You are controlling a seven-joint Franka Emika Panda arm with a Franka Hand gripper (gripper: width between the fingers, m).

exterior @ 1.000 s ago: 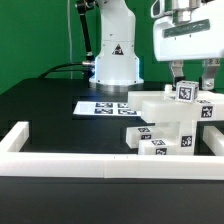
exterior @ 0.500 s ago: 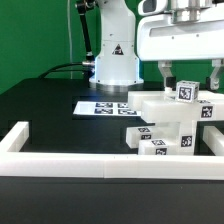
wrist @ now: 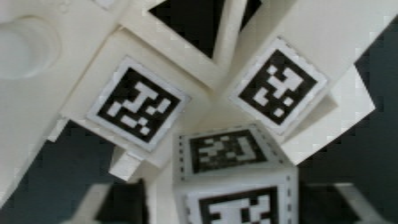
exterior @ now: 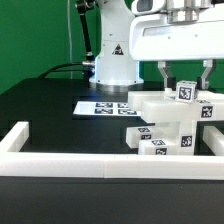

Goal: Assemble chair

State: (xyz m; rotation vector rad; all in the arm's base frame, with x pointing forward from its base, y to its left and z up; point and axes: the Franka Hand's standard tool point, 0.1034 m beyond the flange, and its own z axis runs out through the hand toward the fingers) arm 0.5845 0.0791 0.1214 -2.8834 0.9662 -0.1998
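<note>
We see the chair (exterior: pixel 170 122) as a cluster of white tagged blocks on the black worktop (exterior: pixel 50 110), at the exterior view's right, just inside the white border rail (exterior: pixel 90 165) and beside the marker board (exterior: pixel 105 106). Our pincer (exterior: pixel 186 78) stands over the top tagged block (exterior: pixel 186 92), its fingers narrowed either side of it and still closing on it. We judge a grasp is under way; next comes a careful lift or seating, keeping the part square.
</note>
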